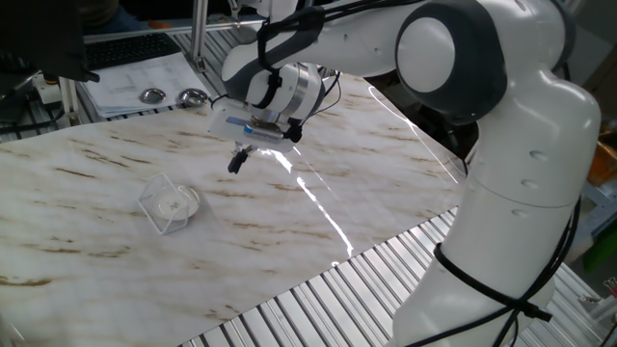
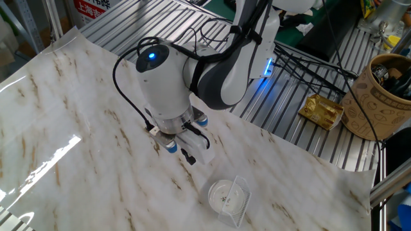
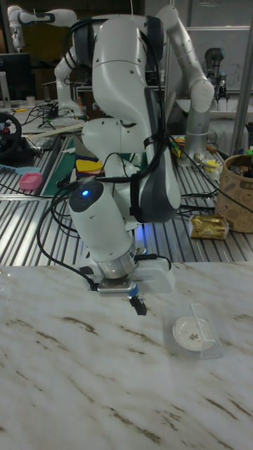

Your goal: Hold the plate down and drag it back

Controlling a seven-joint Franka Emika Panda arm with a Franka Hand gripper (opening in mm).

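Our tool (image 1: 234, 162), fingers together, hangs apart from the plate (image 1: 174, 204); pressing off-centre could tip it against the clear box (image 1: 160, 206) on the bench (image 1: 386, 183).

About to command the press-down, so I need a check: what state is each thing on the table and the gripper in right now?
Gripper: above the marble tabletop, apart from the plate, holding nothing; the fingers are shut.
Plate: flat on the marble tabletop, not yet touched.
Clear box: upright, standing at one side of the plate, which sticks out of it.
Two metal discs: lying flat beyond the tabletop's far edge.
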